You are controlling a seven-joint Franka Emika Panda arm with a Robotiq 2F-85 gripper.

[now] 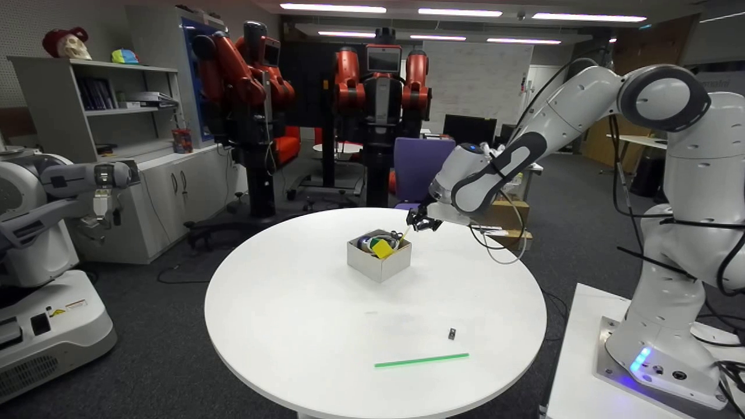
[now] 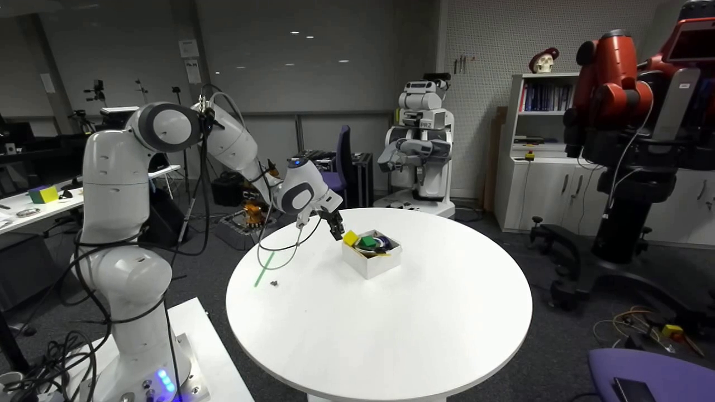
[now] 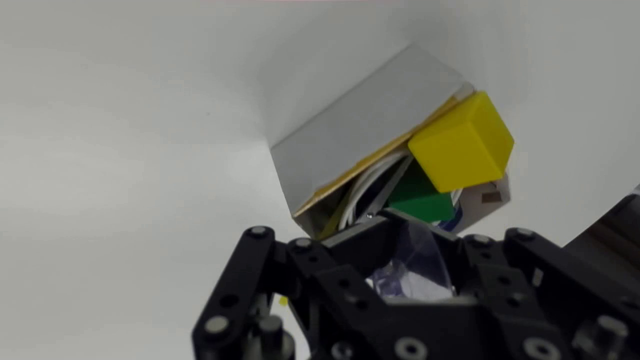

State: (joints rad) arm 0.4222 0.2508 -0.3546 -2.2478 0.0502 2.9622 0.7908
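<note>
Yellow cube partly hides green block.

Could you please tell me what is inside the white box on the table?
In the white box: a yellow block sitting high at one corner, a green block and white curved pieces. What lies beneath is covered.

1. Box, centre of the wrist view: walled in smooth, matt, card-like material.
2. Yellow block, right of centre there: smooth, matt-surfaced.
3. Gripper, bottom there: finished in matt black, fitted with metal-looking screws.
4. Tabletop, centre of an exterior view: smooth, softly glossy.
5. Arm, upper right there: cased in smooth, satin shell.
6. Chair, lower right of an exterior view: covered in matt cloth.
</note>
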